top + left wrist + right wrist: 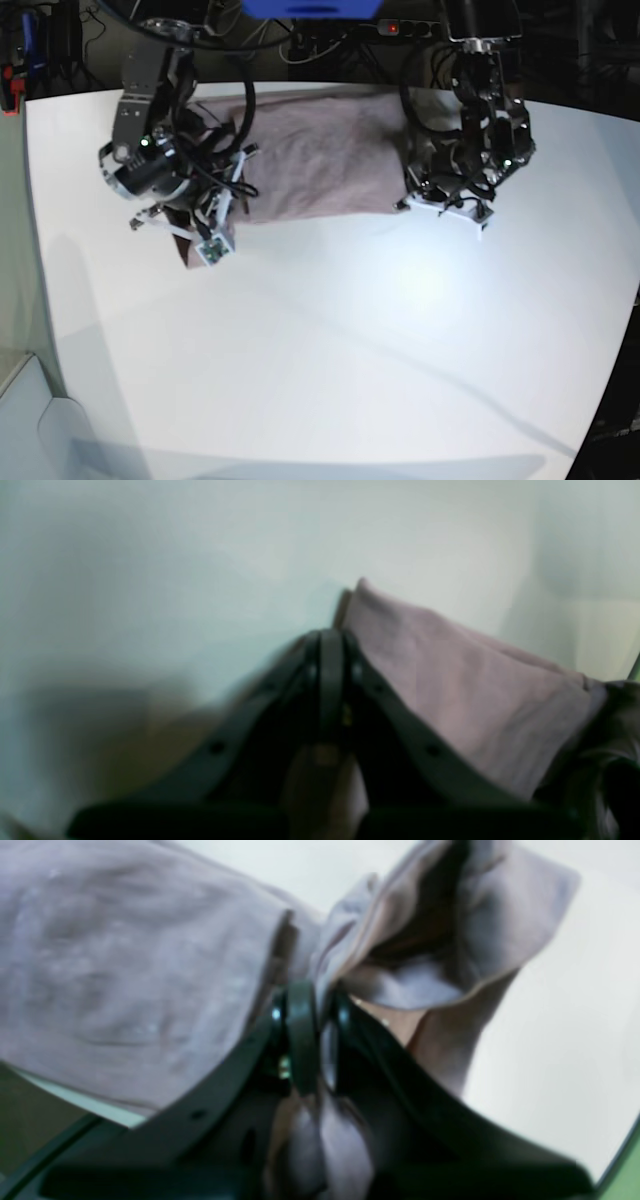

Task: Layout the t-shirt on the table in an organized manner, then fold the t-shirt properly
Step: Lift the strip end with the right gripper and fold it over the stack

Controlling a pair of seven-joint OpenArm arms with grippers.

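Both arms sit at the far edge of the table [330, 340], in the upper part of the base view, one at each end of the t-shirt [320, 155].

Left gripper [331, 645]: jaws pressed fully together, with mauve cloth running just beside and behind the tips. Blur hides whether a thin edge is actually caught between them.

Right gripper [305, 1012]: jaws nearly together, pinching a bunched fold of shirt that passes between them and hangs below.

Risks, as judged from here:
- If the left jaws hold nothing or only a sliver, that end drops on any pull and the shirt skews.
- The right grip is on a wad, probably several layers; dragging it could carry hidden folds along and leave creases.
- Uneven tension between arms could twist the panel.

Shirt: dusty mauve, soft, lying as a wide, fairly flat band between the arms, rumpled at the right gripper's end.
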